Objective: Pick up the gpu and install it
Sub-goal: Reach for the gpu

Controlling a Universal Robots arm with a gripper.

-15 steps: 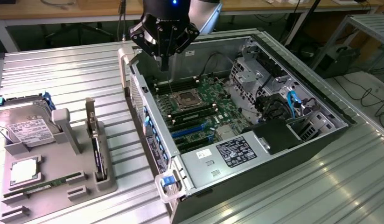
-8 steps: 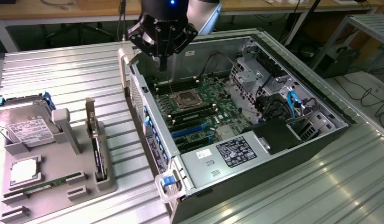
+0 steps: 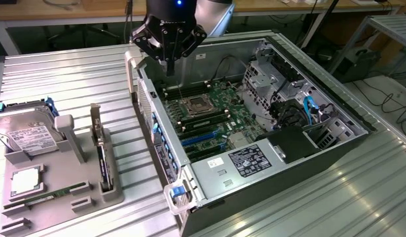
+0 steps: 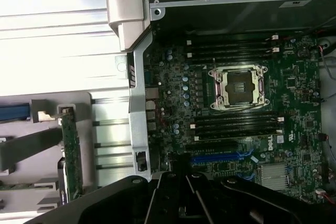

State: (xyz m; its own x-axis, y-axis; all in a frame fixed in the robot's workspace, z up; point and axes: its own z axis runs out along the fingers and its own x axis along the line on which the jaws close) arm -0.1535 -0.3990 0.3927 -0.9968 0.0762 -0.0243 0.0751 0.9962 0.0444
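**Work cell with open computer and parts holder.** The gripper [image 3: 169,69] hangs over the far end of the computer case [image 3: 288,185], above the edge of the motherboard [image 3: 219,116]. Its fingers are clenched together to a point and grasp nothing.

*Case, lying on its side with the cover off.*
- The motherboard covers the floor of the case.
- On the board are the empty CPU socket [image 3: 195,103] in its metal frame, dark memory slots on both sides of the socket, and the blue expansion slots [image 3: 199,139] nearer the camera.
- A power supply [image 3: 252,160] with a black label fills the near corner.
- A metal drive cage [image 3: 265,74] stands along the exterior view's right wall, with a blue cable [image 3: 307,111] beside it.

*Grey holder [image 3: 63,129] on the ribbed metal table [image 3: 78,74], at the exterior view's left of the case.*
- It carries a hard drive [image 3: 25,136] with a white label, a square processor chip [image 3: 25,180] and a narrow green memory stick [image 3: 55,194].
- It also carries the gpu [image 3: 105,165] — set on edge in the slot nearest the case, with its silver bracket [image 3: 95,123] at the far end.

The gpu sits in the holder, outside the case and well apart from the gripper — not yet picked up. In the wrist view its green board shows edge-on beside the case wall.
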